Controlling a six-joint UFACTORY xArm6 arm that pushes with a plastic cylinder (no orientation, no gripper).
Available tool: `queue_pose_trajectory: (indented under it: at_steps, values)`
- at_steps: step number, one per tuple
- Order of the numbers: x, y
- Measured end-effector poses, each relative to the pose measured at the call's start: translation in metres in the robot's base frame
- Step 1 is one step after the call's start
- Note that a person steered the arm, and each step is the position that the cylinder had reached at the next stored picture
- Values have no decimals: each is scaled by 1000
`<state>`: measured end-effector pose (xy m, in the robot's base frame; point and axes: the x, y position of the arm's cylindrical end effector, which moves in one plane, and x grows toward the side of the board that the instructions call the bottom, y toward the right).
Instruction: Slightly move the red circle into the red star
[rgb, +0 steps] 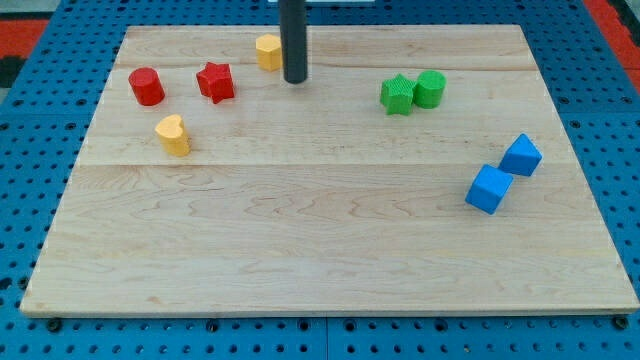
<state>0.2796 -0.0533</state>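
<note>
- Camera view shows the desk (330, 260), a pale wooden board on a blue pegboard, with eight small blocks scattered across it.
- My rod comes down from the view's top, and my tip (294, 80) rests on the desk just right of a yellow block (267, 51); there is no pincer on this arm, so nothing opens, closes or is held.
- Blue cube (489, 189) and a second blue block (521, 155) sit near each other at the view's right.
- Green star (397, 95) and green circle (430, 89) stand side by side, touching or nearly so.
- Yellow heart (173, 135) lies below the red pair.
- Red star (215, 82) sits left of my tip.
- Red circle (146, 86) sits left of the star, a clear gap between them.
- Step in hand, as I judge it: the approach, no push begun.
- Next move calls for bringing my tip round to the circle's left side, clear of the star and heart, then a short nudge rightward.
</note>
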Motion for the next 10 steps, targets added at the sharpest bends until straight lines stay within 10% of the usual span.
queue_pose_trajectory:
  at_steps: [3,4,8,10]
  values:
    - [53,-122]
    - [51,-81]
    - [-79,1]
    - [-87,-78]
